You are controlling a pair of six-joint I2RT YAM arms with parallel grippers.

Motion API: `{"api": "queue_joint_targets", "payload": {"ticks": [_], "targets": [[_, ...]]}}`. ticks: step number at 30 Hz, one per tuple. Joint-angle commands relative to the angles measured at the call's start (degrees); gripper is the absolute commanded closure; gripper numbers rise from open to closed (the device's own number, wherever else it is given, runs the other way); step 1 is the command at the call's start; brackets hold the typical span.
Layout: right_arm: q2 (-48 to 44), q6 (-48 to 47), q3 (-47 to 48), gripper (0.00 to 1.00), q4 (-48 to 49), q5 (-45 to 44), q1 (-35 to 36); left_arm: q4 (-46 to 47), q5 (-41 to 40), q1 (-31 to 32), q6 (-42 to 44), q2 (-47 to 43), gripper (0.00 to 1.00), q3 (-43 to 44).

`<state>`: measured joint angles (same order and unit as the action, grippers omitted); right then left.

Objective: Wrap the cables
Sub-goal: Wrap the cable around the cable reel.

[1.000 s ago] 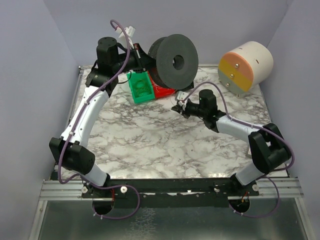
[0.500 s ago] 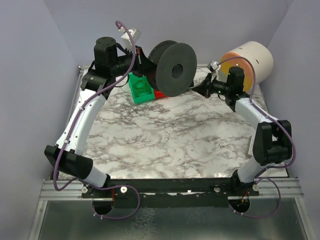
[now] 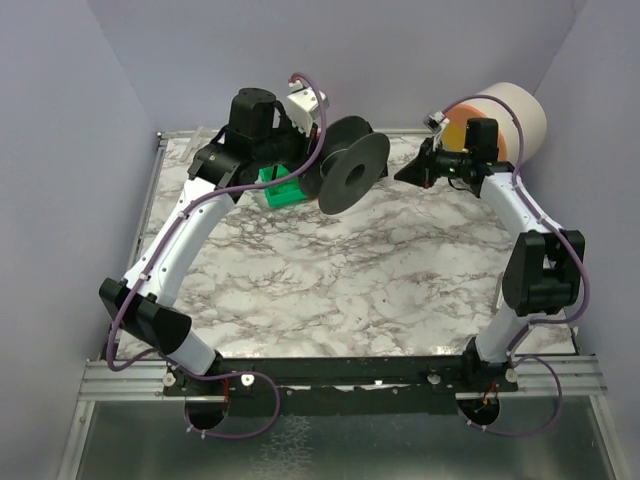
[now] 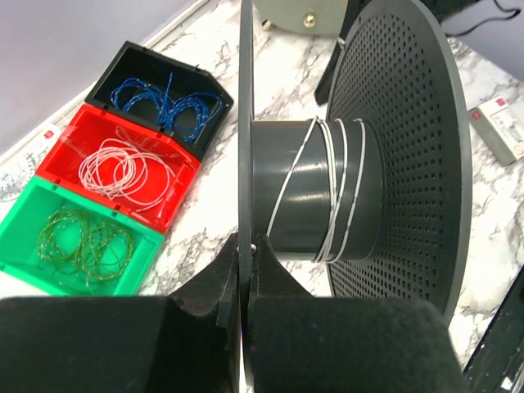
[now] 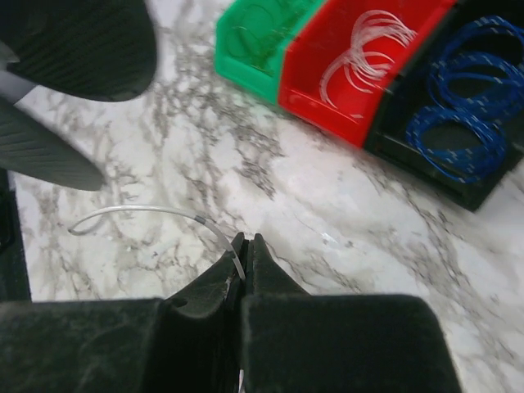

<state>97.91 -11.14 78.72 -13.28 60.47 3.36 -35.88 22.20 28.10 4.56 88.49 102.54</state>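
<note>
A dark grey spool (image 3: 350, 172) hangs over the back of the marble table (image 3: 330, 290). My left gripper (image 4: 244, 246) is shut on the thin edge of its near flange. A whitish cable (image 4: 336, 192) lies in a few turns round the hub. My right gripper (image 5: 247, 242) is shut on the end of a whitish cable (image 5: 147, 212), which curves left towards the spool flange (image 5: 74, 41). In the top view the right gripper (image 3: 408, 172) sits right of the spool. Loose cable coils lie in bins: green (image 4: 82, 246), whitish (image 4: 123, 168), blue (image 4: 164, 97).
The green (image 3: 283, 185), red (image 5: 360, 61) and black (image 5: 458, 123) bins stand side by side at the back middle. A beige cylinder with an orange and pink face (image 3: 500, 120) stands at the back right. A small white box (image 4: 499, 131) lies beyond the spool. Purple walls close in on both sides.
My right arm has swung from the table's middle to the back right, beside the cylinder. My left arm has lowered the spool a little and turned it.
</note>
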Motion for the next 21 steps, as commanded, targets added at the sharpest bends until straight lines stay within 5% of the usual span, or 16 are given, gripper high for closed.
{"api": "queue_joint_targets", "payload": {"ticks": [1,7,21], "targets": [[5.8,0.0,4.7,0.99,-9.2,-9.2,-4.6,-0.2,2.4,0.0,3.7,-0.2,1.0,3.6],[7.2,0.2,9.2,0.99,-14.8,-10.1,-6.1,-3.9,1.0,3.7,8.6,0.3,1.0,3.0],[4.2,-10.7,21.8,1.0,-38.6,5.6,-6.1,2.0,-35.5,14.0,11.6,4.0,1.0,0.4]]}}
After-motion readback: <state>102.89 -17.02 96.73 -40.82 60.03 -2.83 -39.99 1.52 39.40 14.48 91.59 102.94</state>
